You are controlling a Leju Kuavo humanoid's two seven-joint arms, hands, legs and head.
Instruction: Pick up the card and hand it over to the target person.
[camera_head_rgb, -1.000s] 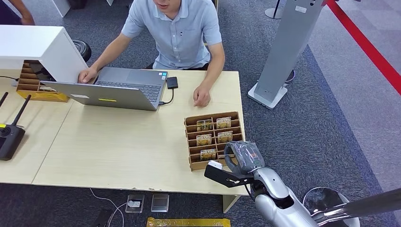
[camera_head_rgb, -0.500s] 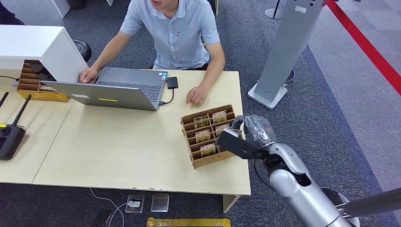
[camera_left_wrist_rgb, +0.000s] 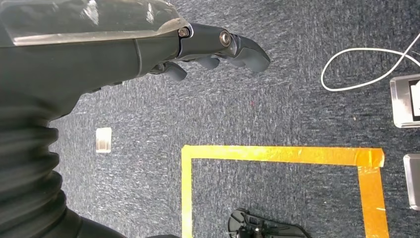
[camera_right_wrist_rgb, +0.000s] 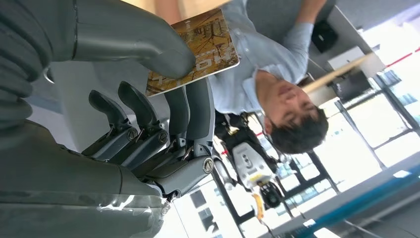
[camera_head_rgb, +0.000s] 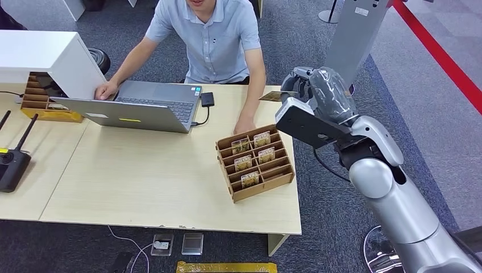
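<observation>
In the head view the right hand (camera_head_rgb: 310, 94) was raised above the table's (camera_head_rgb: 142, 170) far right corner, pinching the card (camera_head_rgb: 278, 96) so that it stuck out toward the seated person (camera_head_rgb: 213, 40). The person's one hand (camera_head_rgb: 245, 122) rested on the table just behind the cardboard rack (camera_head_rgb: 254, 163), which held 5 more cards in its slots; the other hand lay on the laptop (camera_head_rgb: 136, 108).

In the left wrist view the left hand (camera_left_wrist_rgb: 213, 47) hung over grey carpet with a yellow tape outline (camera_left_wrist_rgb: 277, 153), holding nothing, its fingers loosely bent rather than spread.

In the right wrist view the card (camera_right_wrist_rgb: 193, 52) sat between the thick thumb (camera_right_wrist_rgb: 133, 37) and 2 dark fingers (camera_right_wrist_rgb: 190, 111), most of its face free and pointing at the person (camera_right_wrist_rgb: 257, 74).

The handover seemed about to begin. To do it well, the hand would probably need to carry the card nearer to the person's free hand, keep it level with the bare end outward, and hold the pinch until the person had taken hold.
</observation>
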